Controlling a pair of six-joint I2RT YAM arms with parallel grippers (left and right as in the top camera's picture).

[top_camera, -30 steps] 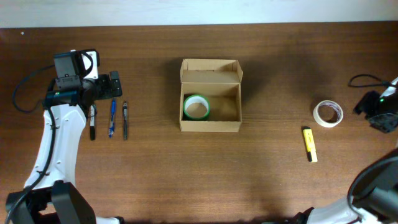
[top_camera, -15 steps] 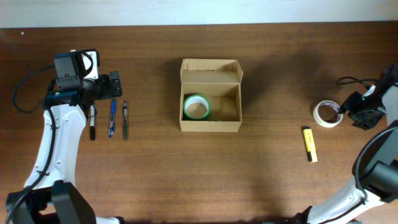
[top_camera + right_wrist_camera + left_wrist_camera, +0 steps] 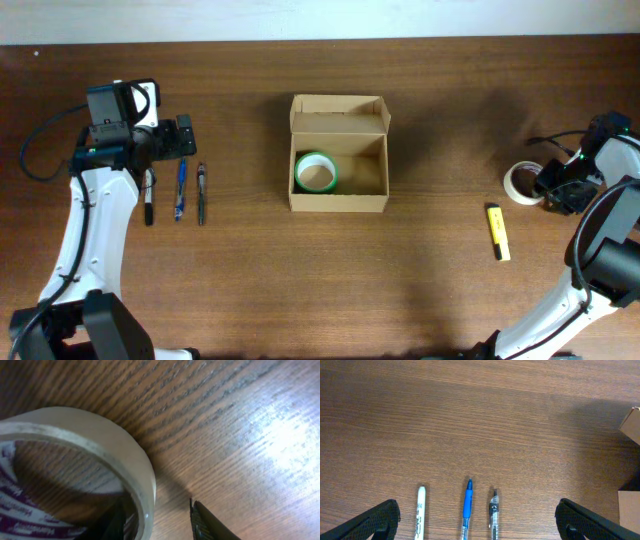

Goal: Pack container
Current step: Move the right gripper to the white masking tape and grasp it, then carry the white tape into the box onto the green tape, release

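The container (image 3: 338,196), a tan cardboard box with its flap lid open at the back, stands mid-table. A green tape roll (image 3: 316,172) lies in its left half. A white tape roll (image 3: 520,183) lies at the right; in the right wrist view it (image 3: 90,440) fills the left side. My right gripper (image 3: 553,190) is open and straddles that roll's wall (image 3: 160,522), one finger inside and one outside. My left gripper (image 3: 180,140) is open and empty (image 3: 479,522) above three pens.
A black marker (image 3: 148,197), a blue pen (image 3: 181,190) and a clear pen (image 3: 201,193) lie side by side at the left. A yellow highlighter (image 3: 497,232) lies in front of the white roll. The box corner shows in the left wrist view (image 3: 632,422).
My right arm has moved left from the table's right edge onto the white tape roll. The left arm has not moved.
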